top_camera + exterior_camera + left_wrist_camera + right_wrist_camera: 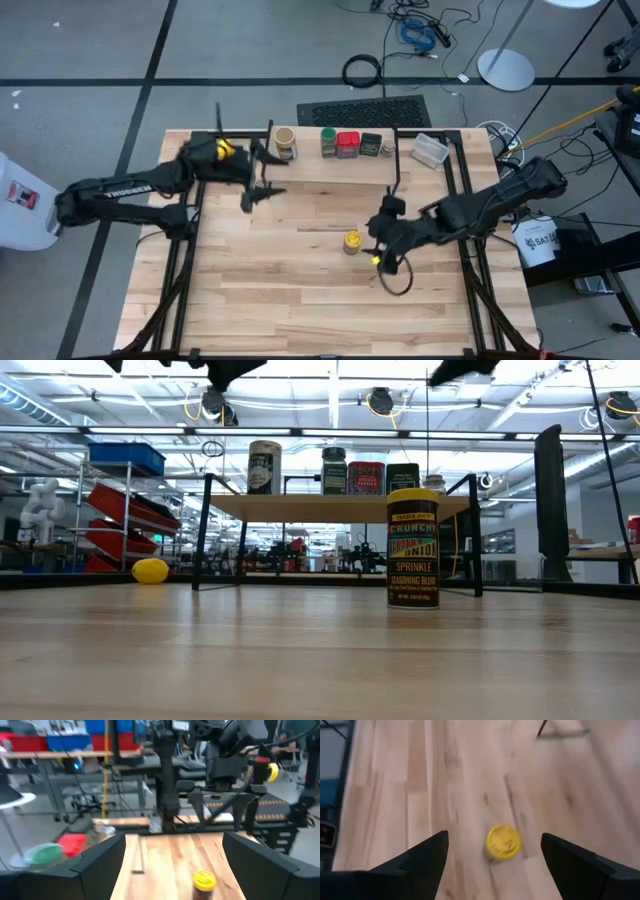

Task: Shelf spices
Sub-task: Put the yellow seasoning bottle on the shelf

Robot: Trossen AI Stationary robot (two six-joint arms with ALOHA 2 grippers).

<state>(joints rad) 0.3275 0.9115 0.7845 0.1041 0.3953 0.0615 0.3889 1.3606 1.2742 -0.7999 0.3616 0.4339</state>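
Observation:
The yellow-lidded jar (352, 241) stands upright on the table (413, 548). On the shelf (318, 168) at the table's far edge stand the tan-topped jar (285, 143), green-lidded jar (328, 141), red tin (347, 145) and dark box (371, 145). My right gripper (495, 855) hangs open above the yellow lid (503, 841), slanting down, its fingers standing apart on either side, clear of it. My left gripper (172, 870) is open and level, just in front of the shelf's left end (266, 180), holding nothing.
A clear plastic tub (430, 150) sits at the shelf's right end. A yellow ball (150, 570) lies on the table at the far left. Black frame bars run along both table sides (185, 260). Bare wood lies near the front edge.

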